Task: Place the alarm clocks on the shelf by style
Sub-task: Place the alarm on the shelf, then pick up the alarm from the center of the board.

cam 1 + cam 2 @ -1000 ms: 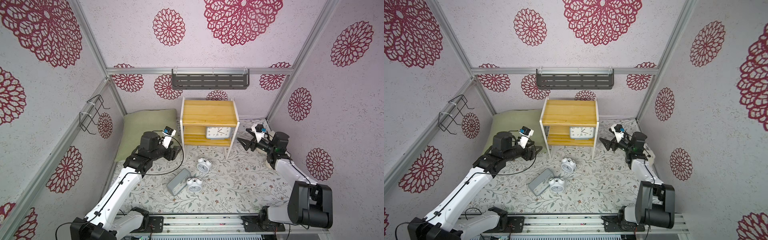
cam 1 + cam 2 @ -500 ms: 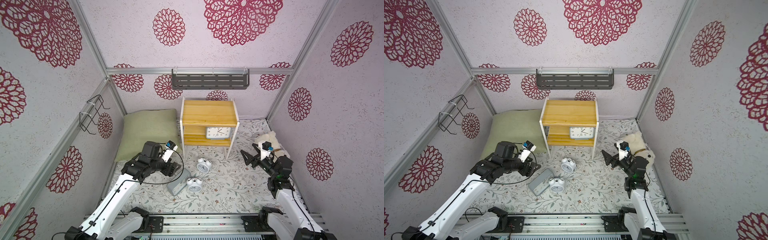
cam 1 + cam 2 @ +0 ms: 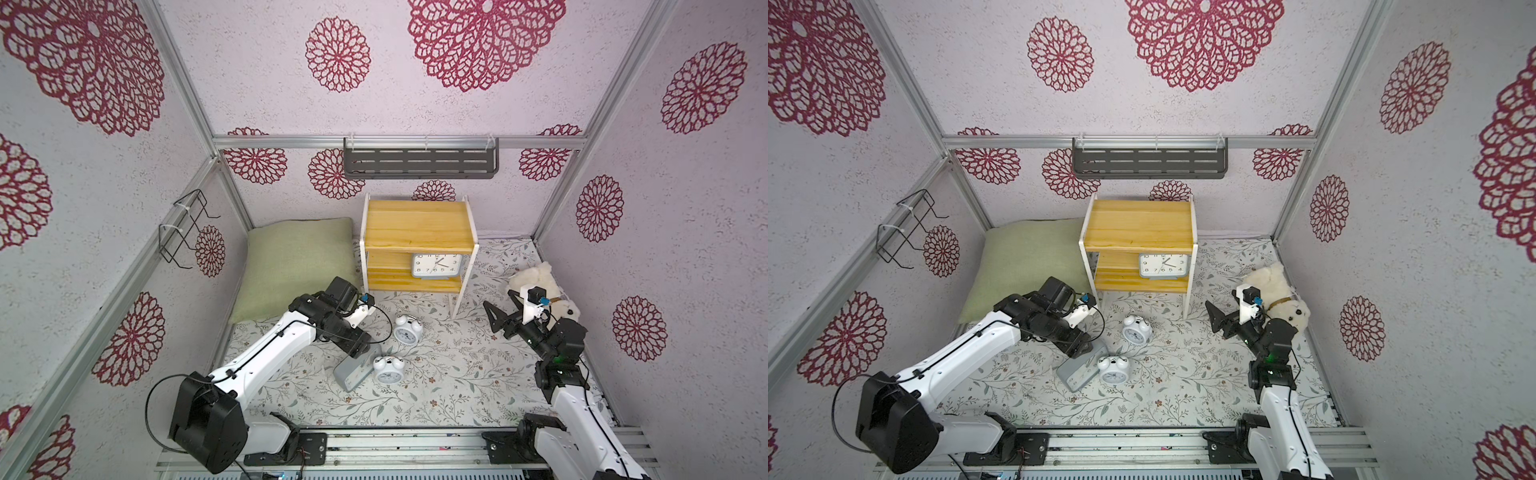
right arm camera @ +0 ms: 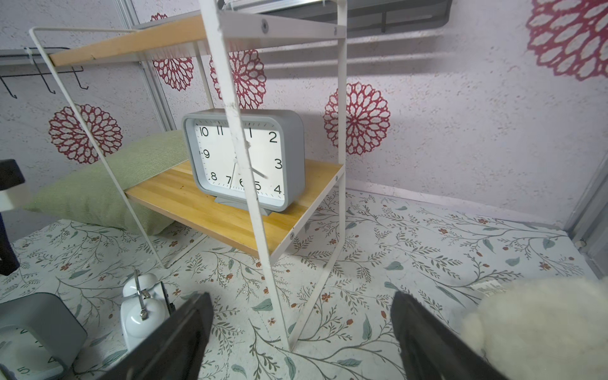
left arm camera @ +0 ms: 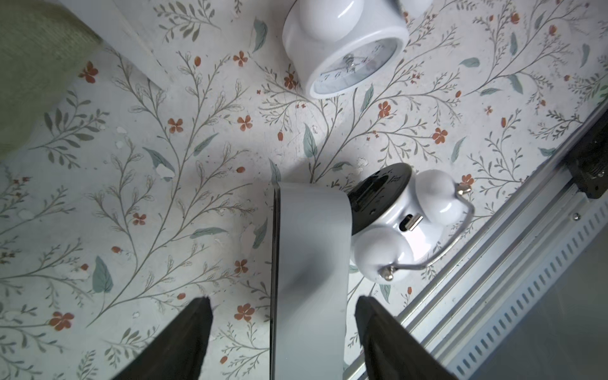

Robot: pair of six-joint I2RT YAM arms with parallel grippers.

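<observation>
Swinging down from beside the shelf (image 3: 415, 224) over the last second, the left pincer (image 3: 360, 350) is now hanging low over the table (image 3: 457, 386), while the right pincer (image 3: 498, 300) is holding still by the shelf's side. The left arm is reaching forward, folding at the elbow and pitching its wrist down toward the front rail (image 3: 415, 444). Its jaws are standing wide apart, gripping nothing: in the left wrist view the fingers (image 5: 187, 332) are straddling the near end of the fallen rectangular clock (image 5: 311, 263) without pressing it. That clock is lying tipped over right under the pincer, long axis running straight out from between the jaws, a narrow grey edge facing up; part of its white dial is showing in the right wrist view. Just past the tips, the nearer twin-bell clock (image 3: 388, 370) is touching its side, dial facing the front rail. The farther twin-bell clock (image 3: 407, 329) is standing apart, off to the pincer's side, dial also facing frontward. Well beyond both, the shelved rectangular clock (image 3: 436, 266) is standing upright on the lower board, long axis level, dial facing front. The right arm is rising from its base and bending toward the shelf, its pincer gaping wide and empty, aiming at the shelf's near leg, a plush bear (image 3: 536, 278) sitting just behind it.
</observation>
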